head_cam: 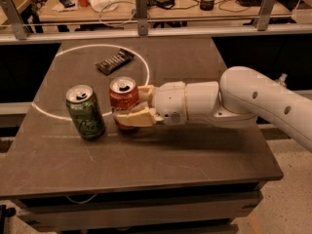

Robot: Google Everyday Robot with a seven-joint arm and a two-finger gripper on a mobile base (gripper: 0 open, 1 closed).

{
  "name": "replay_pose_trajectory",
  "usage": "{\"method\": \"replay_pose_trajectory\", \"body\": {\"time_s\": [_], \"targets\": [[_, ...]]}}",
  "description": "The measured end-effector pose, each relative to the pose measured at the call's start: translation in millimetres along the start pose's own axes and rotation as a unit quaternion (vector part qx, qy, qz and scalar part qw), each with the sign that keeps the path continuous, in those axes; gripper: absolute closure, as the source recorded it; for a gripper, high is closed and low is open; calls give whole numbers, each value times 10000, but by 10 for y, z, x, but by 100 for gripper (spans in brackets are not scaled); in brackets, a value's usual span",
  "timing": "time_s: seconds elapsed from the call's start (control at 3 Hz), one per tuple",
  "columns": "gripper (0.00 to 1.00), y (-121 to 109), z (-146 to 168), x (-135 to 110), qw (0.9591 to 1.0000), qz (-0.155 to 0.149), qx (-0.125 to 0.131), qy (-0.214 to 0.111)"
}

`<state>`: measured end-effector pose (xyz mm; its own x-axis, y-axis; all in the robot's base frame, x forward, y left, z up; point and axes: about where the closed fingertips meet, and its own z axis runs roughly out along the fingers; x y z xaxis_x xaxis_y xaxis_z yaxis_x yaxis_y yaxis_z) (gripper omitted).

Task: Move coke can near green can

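The red coke can [123, 97] stands upright on the dark table [161, 155], just right of the green can [86, 112], with a small gap between them. My gripper [132, 106] reaches in from the right on a white arm. Its pale fingers [134, 118] are shut on the coke can, one in front of it and one behind. The green can stands upright at the left, free of the gripper.
A dark flat snack bar wrapper [114, 61] lies further back inside a white circle marked on the table. Behind the table runs a metal rail [146, 32], and beyond it a cluttered desk with cables. The table's front edge is near the bottom.
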<state>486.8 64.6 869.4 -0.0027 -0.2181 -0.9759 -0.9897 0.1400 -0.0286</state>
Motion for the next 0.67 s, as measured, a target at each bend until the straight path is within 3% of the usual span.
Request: {"method": "replay_pose_trajectory", "body": {"time_s": [0.33, 0.67], "targets": [[100, 34, 59, 62, 9998, -81, -69, 143], [82, 46, 75, 50, 9998, -91, -85, 141]]}}
